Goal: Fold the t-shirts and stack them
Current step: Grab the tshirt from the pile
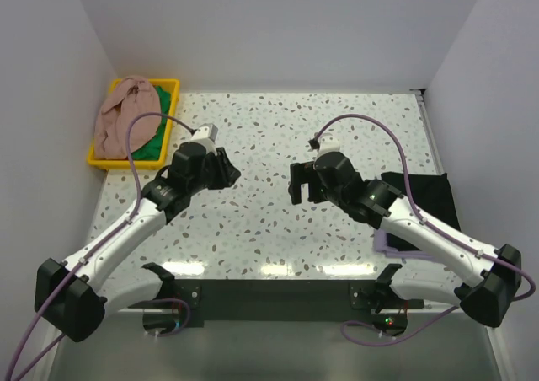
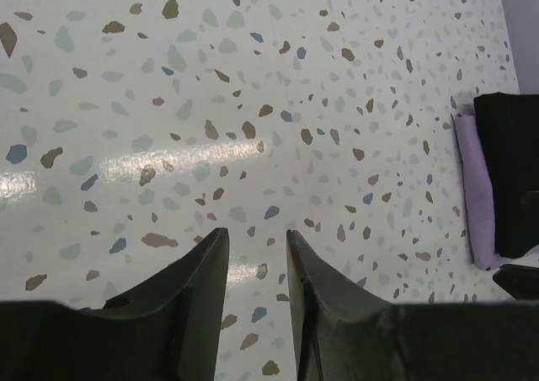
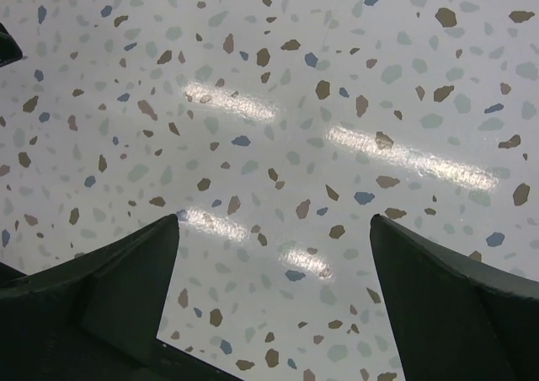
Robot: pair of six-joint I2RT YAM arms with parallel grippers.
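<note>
A dusty-pink t-shirt (image 1: 122, 115) lies crumpled over a green t-shirt (image 1: 158, 142) in a yellow bin (image 1: 103, 161) at the far left. A folded black t-shirt (image 1: 428, 192) lies on a lavender t-shirt (image 1: 387, 244) at the right edge; both also show in the left wrist view, black (image 2: 509, 170) and lavender (image 2: 473, 195). No red shirt is in view. My left gripper (image 1: 229, 170) (image 2: 255, 234) hovers over bare table, its jaws a narrow gap apart and empty. My right gripper (image 1: 296, 184) (image 3: 274, 221) hovers mid-table, wide open and empty.
The speckled table (image 1: 269, 128) is boxed in by white walls at the left, back and right. The bin stands in the far left corner. The two arms point toward each other across the middle.
</note>
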